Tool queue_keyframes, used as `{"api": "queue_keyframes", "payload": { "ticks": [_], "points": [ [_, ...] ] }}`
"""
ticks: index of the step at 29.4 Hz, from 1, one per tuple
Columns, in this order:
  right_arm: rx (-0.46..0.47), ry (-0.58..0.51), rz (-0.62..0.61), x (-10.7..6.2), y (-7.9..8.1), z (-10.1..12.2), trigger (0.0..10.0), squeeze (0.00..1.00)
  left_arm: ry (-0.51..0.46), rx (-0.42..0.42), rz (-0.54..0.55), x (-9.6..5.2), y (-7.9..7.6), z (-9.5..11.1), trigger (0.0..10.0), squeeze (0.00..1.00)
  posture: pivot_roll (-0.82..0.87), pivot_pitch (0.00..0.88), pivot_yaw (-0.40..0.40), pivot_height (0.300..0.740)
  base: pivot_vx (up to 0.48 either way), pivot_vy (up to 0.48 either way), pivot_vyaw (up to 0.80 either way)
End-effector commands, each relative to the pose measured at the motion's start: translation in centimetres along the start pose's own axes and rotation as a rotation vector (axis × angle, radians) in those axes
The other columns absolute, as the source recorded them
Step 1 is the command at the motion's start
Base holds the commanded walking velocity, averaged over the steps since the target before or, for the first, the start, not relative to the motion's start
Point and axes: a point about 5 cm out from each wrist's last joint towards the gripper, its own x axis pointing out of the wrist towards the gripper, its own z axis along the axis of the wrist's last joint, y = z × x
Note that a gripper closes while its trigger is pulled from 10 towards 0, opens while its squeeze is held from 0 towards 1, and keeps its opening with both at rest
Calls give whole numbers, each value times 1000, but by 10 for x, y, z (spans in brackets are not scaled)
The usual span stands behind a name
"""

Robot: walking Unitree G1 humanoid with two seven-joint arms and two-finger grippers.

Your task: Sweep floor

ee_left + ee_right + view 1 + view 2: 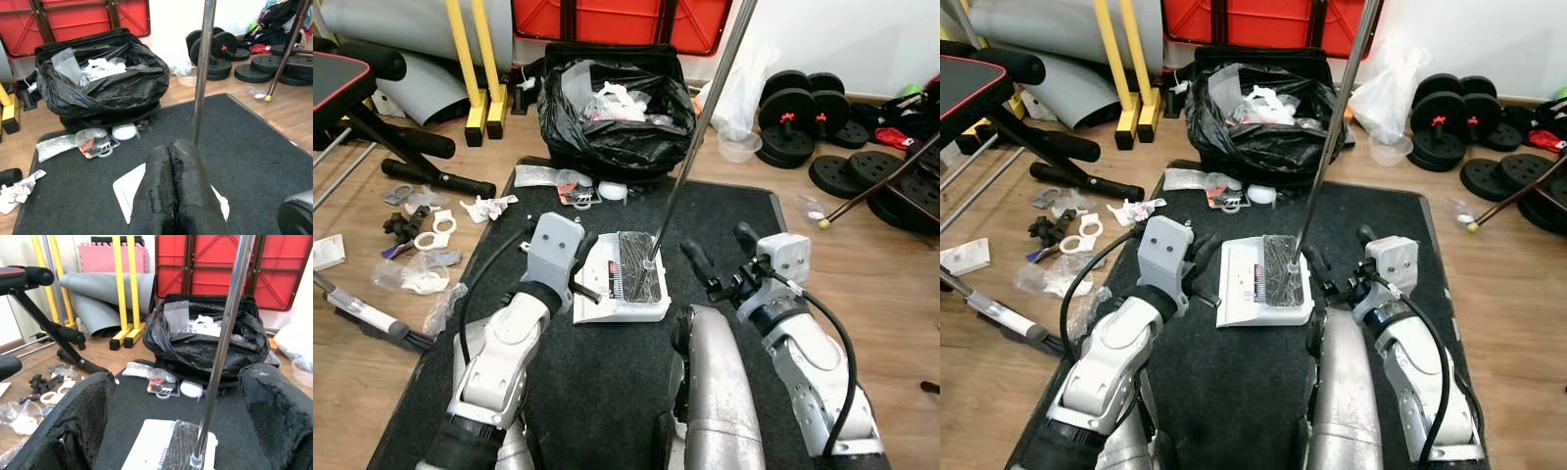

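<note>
At the centre of the head frames, on the dark floor mat (607, 392), a white dustpan (619, 284) lies flat with a tall metal pole (705, 117) rising from its right half toward the top of the frame. The left end effector (579, 279) rests at the pan's left edge with its fingers (173, 186) pressed together, empty as far as can be seen. The right end effector (715, 264) sits just right of the pan; its fingers (78, 426) stand wide apart with nothing between them. Sweeping looks incomplete: wrappers and a white lid (612, 191) lie on the mat's upper edge just below the black bin bag (617, 117), which already holds rubbish, and further scraps (426, 235) are strewn over the wooden floor (372, 382) at middle left. Whether any of it has been gathered cannot be judged. The room is a cluttered home gym: weight plates (803, 117) at upper right, a bench (352, 88) at upper left, and red folded panels (617, 20) against the wall.
</note>
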Motion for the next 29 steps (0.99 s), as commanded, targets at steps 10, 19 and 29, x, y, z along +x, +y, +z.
{"api": "queue_keyframes", "payload": {
  "ticks": [10,19,29],
  "points": [
    [11,24,13,2,-3,-2,10000,0,-24,-5,8,2,1,-2,10000,0,-208,3,-120,455,0,0,0],
    [25,19,19,3,-2,-1,10000,0,-26,-4,4,3,3,-3,10000,0,-205,9,-119,485,0,0,0],
    [34,16,21,3,-2,0,10000,0,-26,-5,0,5,4,-3,10000,0,-205,14,-115,525,0,0,0]
  ]
}}
